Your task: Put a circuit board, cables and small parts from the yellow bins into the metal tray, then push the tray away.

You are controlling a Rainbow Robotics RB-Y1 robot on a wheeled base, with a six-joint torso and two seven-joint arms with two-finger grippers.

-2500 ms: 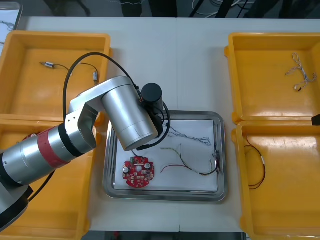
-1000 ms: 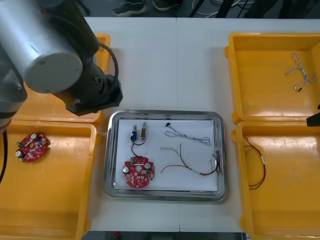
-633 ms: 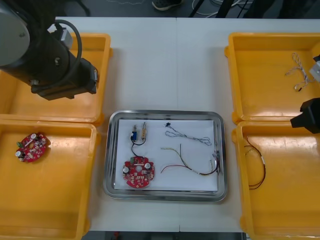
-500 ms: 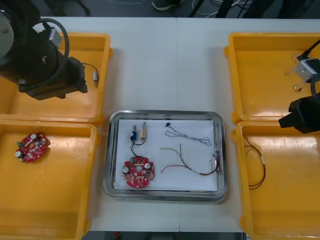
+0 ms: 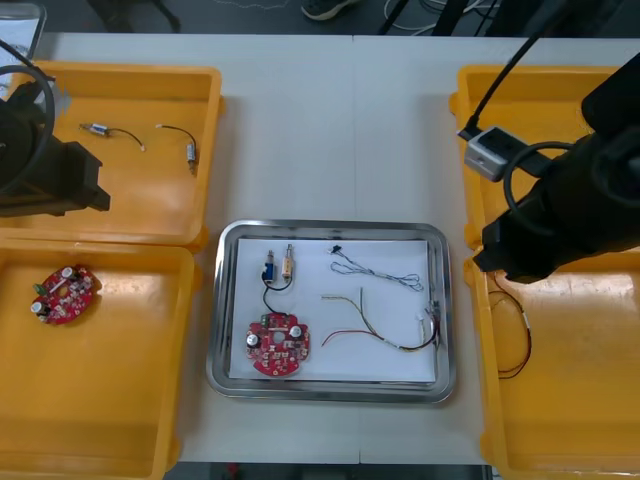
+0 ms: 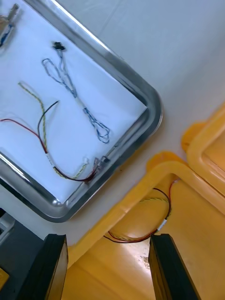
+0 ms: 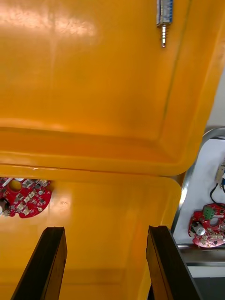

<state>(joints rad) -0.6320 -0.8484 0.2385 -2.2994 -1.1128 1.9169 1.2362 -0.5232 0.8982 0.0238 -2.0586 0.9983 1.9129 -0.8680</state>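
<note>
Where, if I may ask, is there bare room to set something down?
Widest: bare light table beyond the shiny metal tray, between the far yellow bins. In the tray, a strip nearside of the red and yellow cable; the round red circuit board and small metal parts crowd its left. The left gripper and right gripper hang open over side bins.

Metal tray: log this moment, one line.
metal tray: circuit board, cables, small metal parts | left hand: open, above left bins | right hand: open, above near right bin | push: pending
</note>
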